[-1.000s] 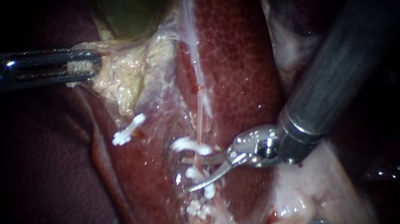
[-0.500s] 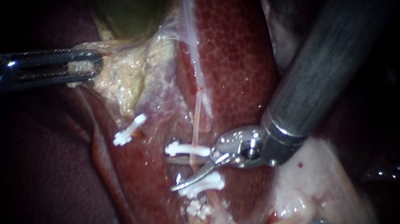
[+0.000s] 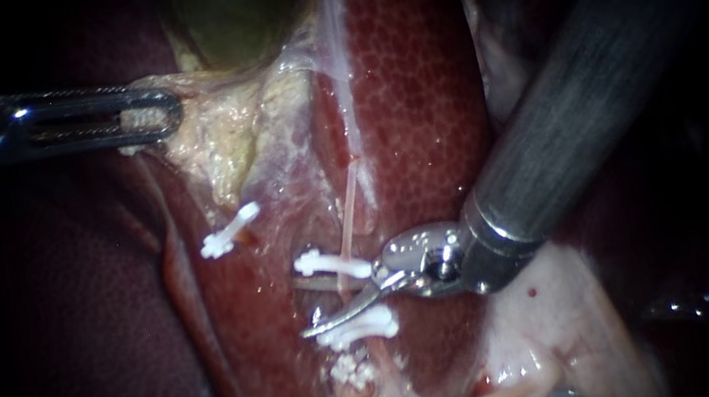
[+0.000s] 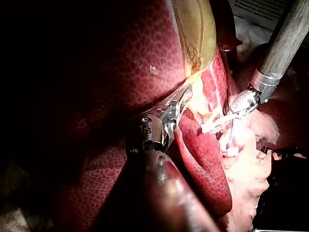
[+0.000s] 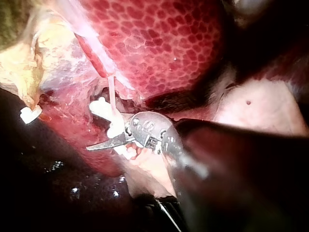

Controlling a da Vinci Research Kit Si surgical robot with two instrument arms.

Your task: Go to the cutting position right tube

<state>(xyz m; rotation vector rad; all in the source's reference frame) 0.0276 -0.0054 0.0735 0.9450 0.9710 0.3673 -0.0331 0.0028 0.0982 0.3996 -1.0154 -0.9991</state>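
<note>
In the endoscope view, the left instrument (image 3: 153, 115) comes in level from the left. Its claw is closed tight on a flap of yellowish tissue (image 3: 220, 139) just below the green gallbladder (image 3: 231, 8). The right instrument (image 3: 301, 309) slants down from the upper right over the red liver (image 3: 411, 74). Its claw is partly open, with a clear gap between its two thin blades and nothing gripped. The right tube (image 3: 349, 209), a thin pink strand, runs down the middle of the field. It passes behind the upper clip (image 3: 332, 264) and goes on towards the lower clip (image 3: 359, 327). The open blades reach across the tube's line between these two white clips. A third clip (image 3: 228, 230) sits apart to the left.

In the left wrist view, the left instrument (image 4: 179, 102) has its claw clamped on the yellowish tissue (image 4: 199, 104) under the gallbladder (image 4: 195, 34). The liver (image 4: 116, 53) bulges beside it. Ahead of it, the right instrument (image 4: 232, 112) points its claw at the white clips (image 4: 212, 126).

In the right wrist view, the right instrument (image 5: 101, 144) shows one thin blade plainly. The other blade is hidden behind a clip (image 5: 124, 151), so this view alone does not show how far the claw is open. The right tube (image 5: 112, 94) drops from the liver (image 5: 159, 43) to just beside the claw's hinge, where another clip (image 5: 100, 108) sits on it.
</note>
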